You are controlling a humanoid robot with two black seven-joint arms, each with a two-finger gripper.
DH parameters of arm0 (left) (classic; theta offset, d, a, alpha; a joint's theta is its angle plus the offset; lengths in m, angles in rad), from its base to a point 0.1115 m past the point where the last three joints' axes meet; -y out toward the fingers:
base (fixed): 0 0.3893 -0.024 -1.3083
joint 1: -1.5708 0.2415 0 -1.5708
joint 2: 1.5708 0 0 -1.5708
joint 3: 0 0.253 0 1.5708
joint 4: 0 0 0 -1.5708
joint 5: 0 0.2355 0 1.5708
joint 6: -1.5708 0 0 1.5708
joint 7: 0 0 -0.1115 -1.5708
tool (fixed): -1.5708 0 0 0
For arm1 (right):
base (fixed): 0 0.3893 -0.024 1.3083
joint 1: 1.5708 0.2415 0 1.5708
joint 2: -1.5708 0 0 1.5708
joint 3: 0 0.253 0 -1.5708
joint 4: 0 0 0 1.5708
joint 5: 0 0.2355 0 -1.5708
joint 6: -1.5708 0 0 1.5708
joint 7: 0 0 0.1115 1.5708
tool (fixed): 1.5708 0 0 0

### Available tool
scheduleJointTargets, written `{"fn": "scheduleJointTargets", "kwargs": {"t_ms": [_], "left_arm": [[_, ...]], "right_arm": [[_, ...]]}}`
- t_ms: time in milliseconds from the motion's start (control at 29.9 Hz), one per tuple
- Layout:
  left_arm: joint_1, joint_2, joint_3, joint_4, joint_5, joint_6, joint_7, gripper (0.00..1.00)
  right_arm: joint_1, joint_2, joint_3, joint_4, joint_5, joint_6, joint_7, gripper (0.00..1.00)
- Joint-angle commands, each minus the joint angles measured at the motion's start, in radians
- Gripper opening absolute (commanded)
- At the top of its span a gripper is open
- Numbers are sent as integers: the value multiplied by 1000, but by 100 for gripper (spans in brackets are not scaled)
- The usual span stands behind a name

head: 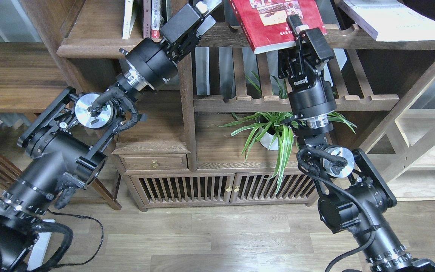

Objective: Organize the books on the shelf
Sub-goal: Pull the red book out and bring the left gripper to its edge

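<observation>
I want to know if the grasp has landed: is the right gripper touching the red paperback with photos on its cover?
Touching. In the head view the right gripper has its fingers clamped over the red paperback's lower right edge.

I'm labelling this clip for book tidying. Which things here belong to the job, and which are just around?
Job: red book held by the right end effector; pale book; solid shelf with upright books; left end effector.

Around: potted plant; slatted rack; drawer.
</observation>
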Motion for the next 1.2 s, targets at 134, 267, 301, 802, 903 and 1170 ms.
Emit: {"fn": "scheduleJointTargets", "kwargs": {"t_ms": [134, 267, 301, 802, 903, 1170], "left_arm": [[-62, 0, 8, 43, 0, 57, 4, 94], [-79, 0, 5, 70, -9, 55, 11, 89], [-87, 0, 3, 77, -28, 55, 18, 89], [-147, 0, 20, 163, -83, 95, 88, 85], [-153, 0, 20, 166, -84, 100, 97, 85], [-167, 0, 22, 169, -85, 100, 110, 84]], "right_arm": [[-2, 0, -8, 0, 0, 0, 0, 3], [-5, 0, -13, 0, 0, 0, 0, 3], [-8, 0, -20, 0, 0, 0, 0, 3], [-25, 0, -66, 0, -2, 0, 0, 4], [-31, 0, -80, 0, -2, 0, 0, 4], [-40, 0, -86, 0, -2, 0, 0, 4]]}}
